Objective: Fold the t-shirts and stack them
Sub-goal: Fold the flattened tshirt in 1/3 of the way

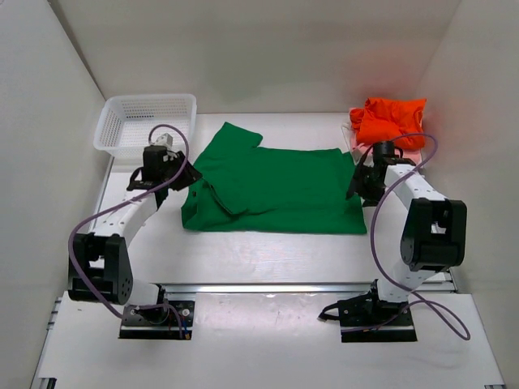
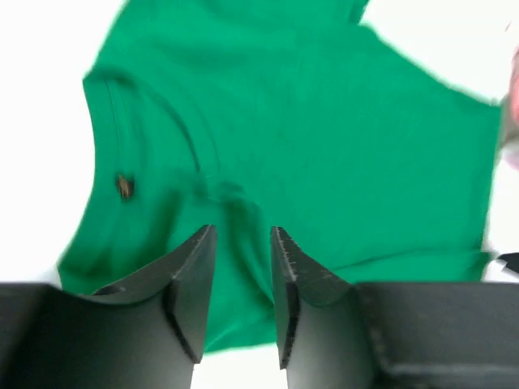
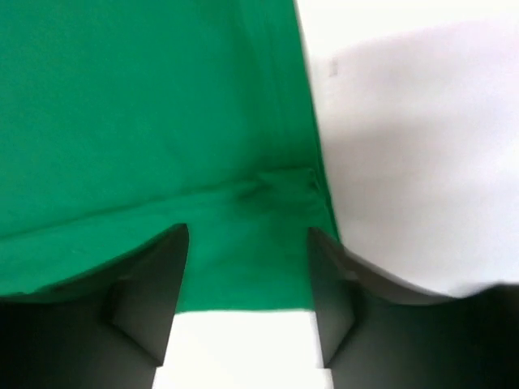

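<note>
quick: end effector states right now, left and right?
Left end effector: open, holding nothing, over the green t-shirt.
Right end effector: open, holding nothing, over its edge.

No writing, brand or number can be read anywhere. The one candidate, a small dark mark (image 2: 124,186) by the collar of the green t-shirt (image 2: 324,146) on the left wrist view, is too blurred to read.

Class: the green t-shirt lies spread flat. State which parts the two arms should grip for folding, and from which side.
The green t-shirt is flat, so only its edges offer a lip. Probably best: left fingers pinch the collar end from the left, right fingers pinch the hem from the right, both descending from above with the edge between them.
</note>
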Robot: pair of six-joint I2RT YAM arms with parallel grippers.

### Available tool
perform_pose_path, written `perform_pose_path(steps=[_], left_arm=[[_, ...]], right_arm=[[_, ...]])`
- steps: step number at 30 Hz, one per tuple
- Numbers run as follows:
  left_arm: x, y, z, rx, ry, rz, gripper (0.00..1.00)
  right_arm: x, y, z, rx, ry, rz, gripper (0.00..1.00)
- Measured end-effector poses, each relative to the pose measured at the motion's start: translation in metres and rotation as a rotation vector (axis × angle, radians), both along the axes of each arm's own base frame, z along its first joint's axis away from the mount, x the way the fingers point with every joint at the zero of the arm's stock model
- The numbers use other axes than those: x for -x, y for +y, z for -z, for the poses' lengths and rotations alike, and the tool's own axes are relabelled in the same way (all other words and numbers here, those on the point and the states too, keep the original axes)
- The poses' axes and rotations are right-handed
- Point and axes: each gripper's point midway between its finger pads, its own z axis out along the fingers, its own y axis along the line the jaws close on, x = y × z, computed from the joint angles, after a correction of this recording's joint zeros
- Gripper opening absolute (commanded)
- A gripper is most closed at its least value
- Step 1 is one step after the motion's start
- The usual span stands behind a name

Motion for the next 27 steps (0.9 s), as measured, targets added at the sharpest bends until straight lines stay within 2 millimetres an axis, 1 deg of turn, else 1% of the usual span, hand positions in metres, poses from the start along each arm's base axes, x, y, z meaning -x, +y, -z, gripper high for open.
perform_pose_path(steps=[1,2,3,4,5,7,8,9,10,12,13,14,15,17,18,21,22,23,24,27], left_arm=[[-0.008,0.004,-0.006,0.012,-0.02,-0.013,0.47],[-0.014,0.006,-0.013,0.022,-0.039,-0.02,0.5],[-0.018,0.009,-0.019,0.031,-0.057,-0.024,0.47],[-0.02,0.008,-0.024,0.036,-0.07,-0.021,0.46],[-0.018,0.006,-0.027,0.039,-0.076,-0.012,0.46],[-0.003,-0.005,-0.027,0.04,-0.076,0.024,0.52],[0.011,-0.012,-0.022,0.036,-0.07,0.045,0.52],[0.025,-0.017,-0.016,0.03,-0.063,0.061,0.47],[0.046,-0.023,-0.006,0.027,-0.042,0.082,0.38],[0.078,-0.031,0.017,0.018,0.005,0.119,0.3],[0.091,-0.031,0.033,0.007,0.038,0.128,0.28],[0.1,-0.029,0.046,-0.005,0.074,0.126,0.26],[0.106,-0.026,0.06,-0.023,0.118,0.119,0.26],[0.113,-0.02,0.086,-0.083,0.198,0.104,0.28],[0.114,-0.018,0.095,-0.116,0.229,0.101,0.3],[0.116,-0.015,0.116,-0.219,0.306,0.105,0.28],[0.113,-0.016,0.115,-0.237,0.31,0.109,0.28],[0.109,-0.016,0.115,-0.262,0.316,0.11,0.25],[0.103,-0.012,0.116,-0.311,0.336,0.107,0.25],[0.111,-0.007,0.118,-0.361,0.365,0.123,0.15]], right_arm=[[-0.008,-0.002,-0.004,0.001,-0.037,0.009,0.69],[-0.014,-0.004,-0.009,0.0,-0.077,0.021,0.7],[-0.018,-0.006,-0.015,0.0,-0.12,0.033,0.7],[-0.018,-0.008,-0.021,-0.001,-0.156,0.046,0.7],[-0.015,-0.009,-0.027,-0.005,-0.186,0.062,0.69],[-0.003,-0.008,-0.034,-0.012,-0.235,0.086,0.64],[0.004,-0.007,-0.034,-0.016,-0.246,0.093,0.58],[0.013,-0.005,-0.032,-0.024,-0.254,0.094,0.54],[0.021,-0.001,-0.027,-0.035,-0.251,0.095,0.49],[0.032,0.006,-0.017,-0.058,-0.227,0.087,0.47],[0.035,0.01,-0.01,-0.069,-0.211,0.081,0.46],[0.036,0.015,-0.004,-0.078,-0.194,0.069,0.46],[0.035,0.019,0.001,-0.083,-0.181,0.054,0.45],[0.031,0.031,0.013,-0.089,-0.159,0.014,0.44],[0.029,0.037,0.018,-0.091,-0.149,-0.005,0.44],[0.028,0.053,0.034,-0.095,-0.107,-0.052,0.46],[0.027,0.057,0.035,-0.095,-0.102,-0.06,0.48],[0.023,0.062,0.034,-0.102,-0.102,-0.065,0.53],[0.023,0.062,0.034,-0.102,-0.102,-0.064,0.53],[0.026,0.067,0.036,-0.099,-0.061,-0.081,0.56]])
